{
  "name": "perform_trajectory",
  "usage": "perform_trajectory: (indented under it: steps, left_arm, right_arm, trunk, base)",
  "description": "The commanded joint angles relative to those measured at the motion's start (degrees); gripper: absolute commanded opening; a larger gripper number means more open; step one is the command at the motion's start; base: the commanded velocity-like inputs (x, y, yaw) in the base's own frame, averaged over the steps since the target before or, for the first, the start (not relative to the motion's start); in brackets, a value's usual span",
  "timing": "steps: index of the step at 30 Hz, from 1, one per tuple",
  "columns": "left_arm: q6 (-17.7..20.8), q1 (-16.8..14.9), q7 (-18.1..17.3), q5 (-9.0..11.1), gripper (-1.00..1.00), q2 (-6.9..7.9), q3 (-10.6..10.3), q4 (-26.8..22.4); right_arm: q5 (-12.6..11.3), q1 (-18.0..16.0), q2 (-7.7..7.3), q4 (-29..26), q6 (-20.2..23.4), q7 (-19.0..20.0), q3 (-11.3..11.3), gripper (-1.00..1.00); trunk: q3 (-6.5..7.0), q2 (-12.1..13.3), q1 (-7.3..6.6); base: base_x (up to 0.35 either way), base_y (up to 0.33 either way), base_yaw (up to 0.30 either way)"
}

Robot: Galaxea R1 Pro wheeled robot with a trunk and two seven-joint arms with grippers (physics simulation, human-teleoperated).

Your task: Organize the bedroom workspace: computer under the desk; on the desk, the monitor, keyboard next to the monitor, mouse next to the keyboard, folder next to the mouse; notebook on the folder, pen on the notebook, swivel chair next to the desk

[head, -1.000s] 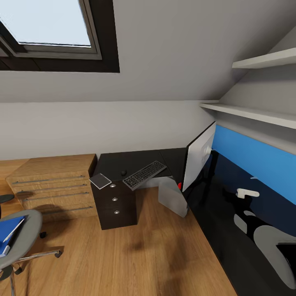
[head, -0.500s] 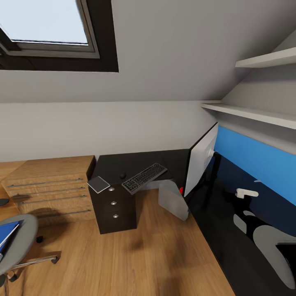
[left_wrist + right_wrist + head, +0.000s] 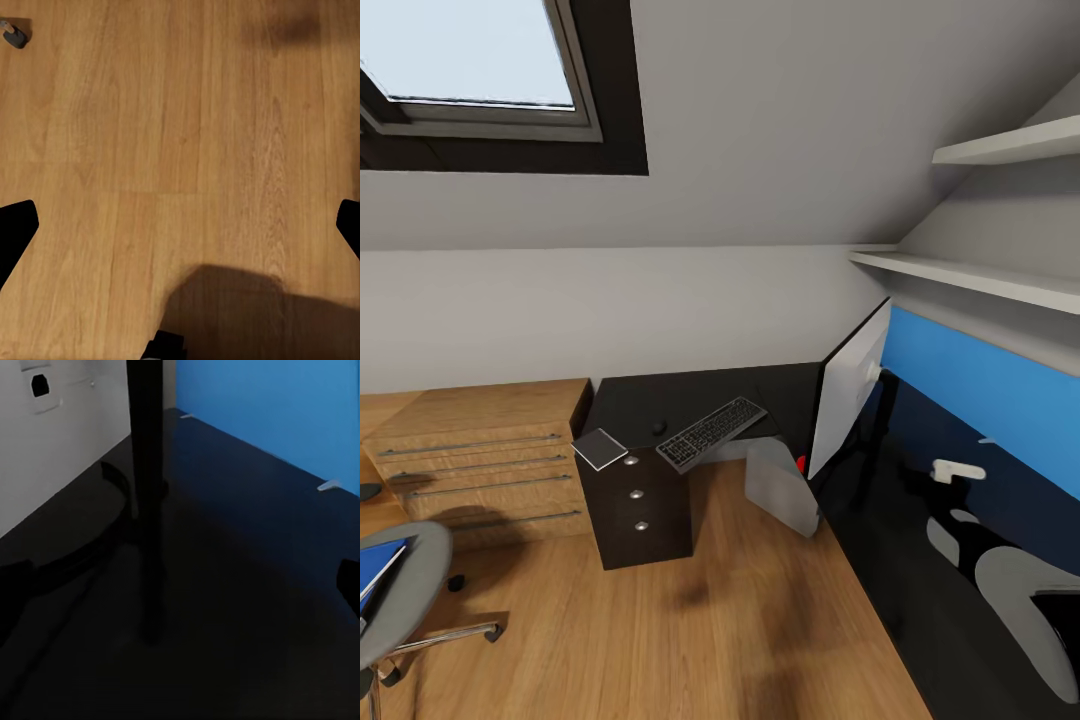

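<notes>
Blue folder (image 3: 378, 570) lay on the swivel chair (image 3: 410, 590), well apart from the dark surface (image 3: 680, 400) bearing keyboard (image 3: 712, 431), mouse (image 3: 659, 428) and monitor (image 3: 847, 390), nearer the left arm; both jaws spread wide, empty.

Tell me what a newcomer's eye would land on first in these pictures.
Probably the bright blue wall panel behind the glossy black desk at the right of the head view, with the white-backed monitor standing on the desk before it. Next, the skylight at upper left, and the keyboard lying askew on the far desk section, poking over its front edge. At lower left, the grey swivel chair carries a blue folder.
</notes>
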Motion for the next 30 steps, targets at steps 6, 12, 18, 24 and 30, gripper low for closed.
perform_trajectory:
  steps: [6, 12, 18, 24, 30]
  left_arm:
    - [-0.2, 0.0, 0.5, 0.4, 1.00, 0.01, -0.5, 0.0]
    - [-0.2, 0.0, 0.5, 0.4, 1.00, 0.01, -0.5, 0.0]
    - [-0.2, 0.0, 0.5, 0.4, 1.00, 0.01, -0.5, 0.0]
    - [-0.2, 0.0, 0.5, 0.4, 1.00, 0.01, -0.5, 0.0]
    - [-0.2, 0.0, 0.4, 0.3, 1.00, -0.04, -0.6, 0.0]
  right_arm:
    - [-2.1, 0.0, -0.01, -0.4, -0.2, -0.3, -1.5, 1.00]
    - [-2.4, 0.0, -0.01, -0.4, 0.2, 0.0, -1.7, 1.00]
    - [-2.3, 0.0, -0.10, -0.3, 0.1, 1.0, -1.7, 1.00]
    - [-2.2, 0.0, -0.23, -0.1, -0.3, 3.6, -1.7, 1.00]
    - [-2.0, 0.0, -0.26, 0.2, -0.5, 4.5, -1.5, 1.00]
  trunk:
    - [-0.08, -0.1, 0.01]
    - [-0.08, -0.1, 0.01]
    - [-0.08, -0.1, 0.01]
    - [-0.08, -0.1, 0.01]
    - [-0.08, -0.1, 0.01]
  base:
    - [0.000, 0.000, 0.000]
    - [0.000, 0.000, 0.000]
    - [0.000, 0.000, 0.000]
    - [0.000, 0.000, 0.000]
    - [0.027, 0.000, 0.000]
